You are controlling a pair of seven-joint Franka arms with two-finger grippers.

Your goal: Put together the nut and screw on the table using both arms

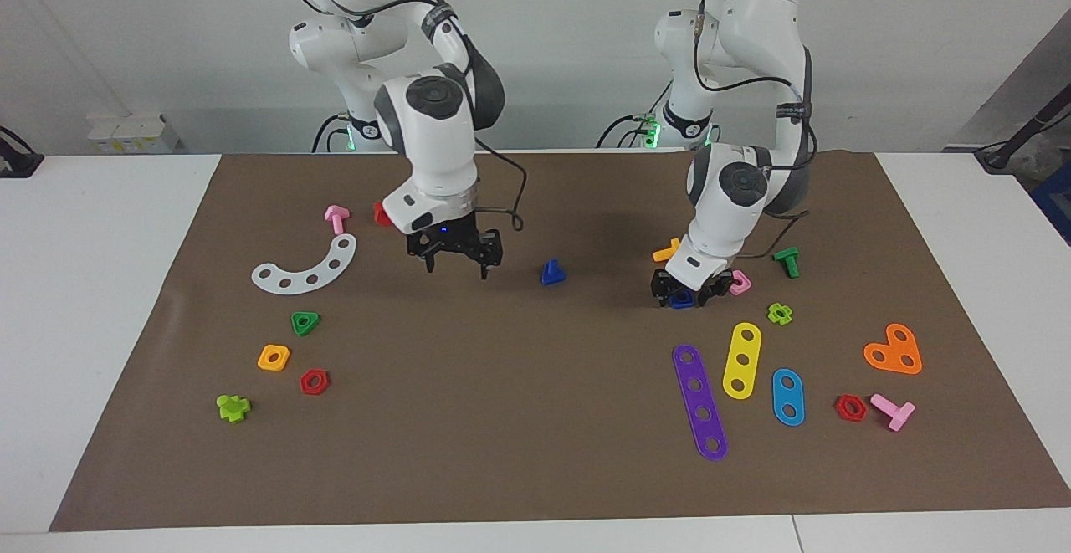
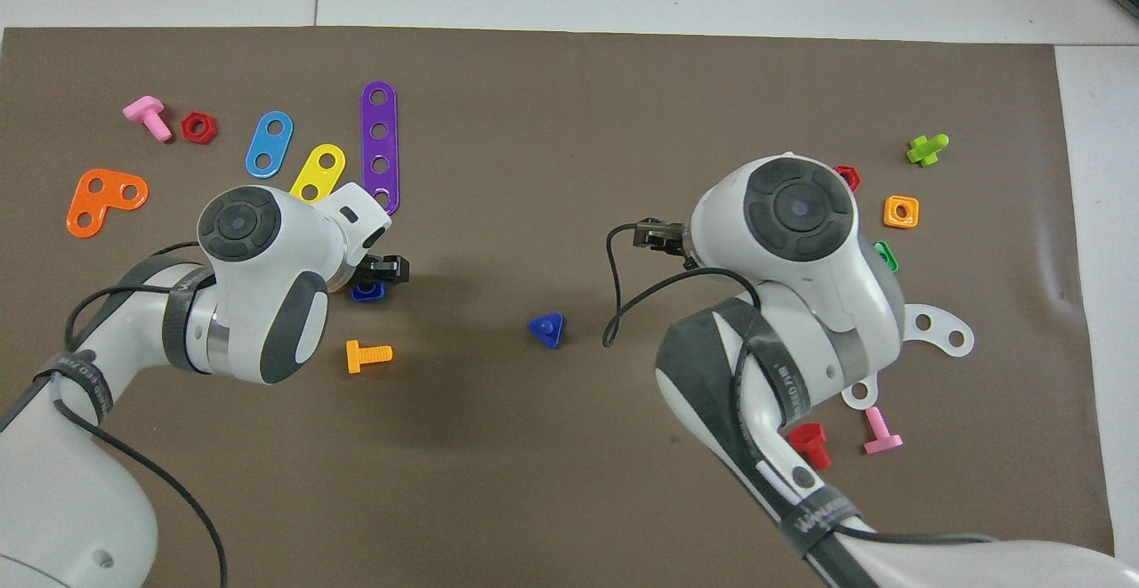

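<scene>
- Wide white surface (image 1: pixel 109 302) under a brown mat (image 1: pixel 535 453), strewn with small plastic parts; no container of any kind in view, so nothing held in one.
- Left arm (image 1: pixel 753 76) bent down toward its own end of the mat, left gripper (image 1: pixel 686 294) low at the mat over the nut (image 1: pixel 681 299), fingers spread to either side of it; whether already pressing on it, impossible to tell.
- Right arm (image 1: pixel 427 118) over the middle of the mat, right gripper (image 1: pixel 454 253) hanging above bare mat, fingers spread, pinching nothing, on the move.
- Purple strip (image 1: pixel 700 402), yellow link (image 1: pixel 741 360) and blue link (image 1: pixel 787 396) farther from the robots than the nut, well clear of the grasp.
- Orange screw (image 2: pixel 367 356) nearer to the robots than the nut; pink nut (image 1: pixel 740 284) just beside the left gripper, toward the left arm's end.
- Screw (image 1: pixel 552 273), dark blue with a triangular head, loose on the mat between the two grippers, closer to the right one.
- Nut, dark blue and square, flat on the mat beneath the left gripper.
- Step in hand, by judgement: picking up the nut. Best done by centring on two flat sides, closing squarely, keeping off the pink nut, then lifting straight up with the hole left open for the shaft.
- Likely risk: a corner grip letting the nut twist or pop out.
</scene>
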